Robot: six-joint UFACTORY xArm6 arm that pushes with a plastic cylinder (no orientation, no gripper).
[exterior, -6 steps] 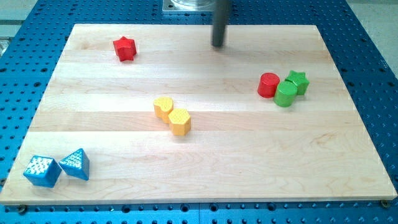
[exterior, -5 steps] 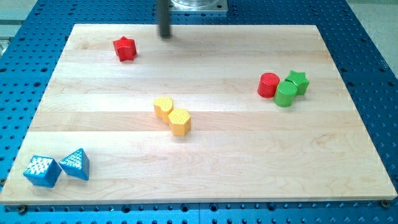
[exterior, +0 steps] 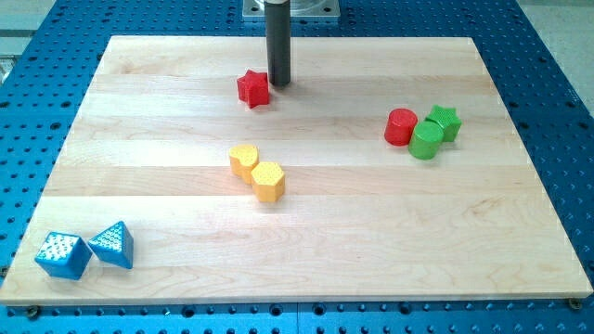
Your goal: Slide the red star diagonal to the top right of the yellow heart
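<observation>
The red star (exterior: 252, 88) lies on the wooden board (exterior: 167, 186) in the upper middle of the view. My tip (exterior: 279, 84) stands just to the star's right, close beside it; whether they touch I cannot tell. The yellow heart (exterior: 244, 160) sits near the board's centre, below the star and slightly to its left. A yellow hexagon (exterior: 268, 181) touches the heart at its lower right.
A red cylinder (exterior: 401, 126), a green cylinder (exterior: 427, 140) and a green star (exterior: 445, 122) cluster at the view's right. A blue cube (exterior: 62, 255) and a blue triangle (exterior: 112, 245) sit at the bottom left corner.
The red star has moved from the board's upper left to the upper middle, rightward and slightly down. My tip went from upper middle, left toward the star, then back right beside it.
</observation>
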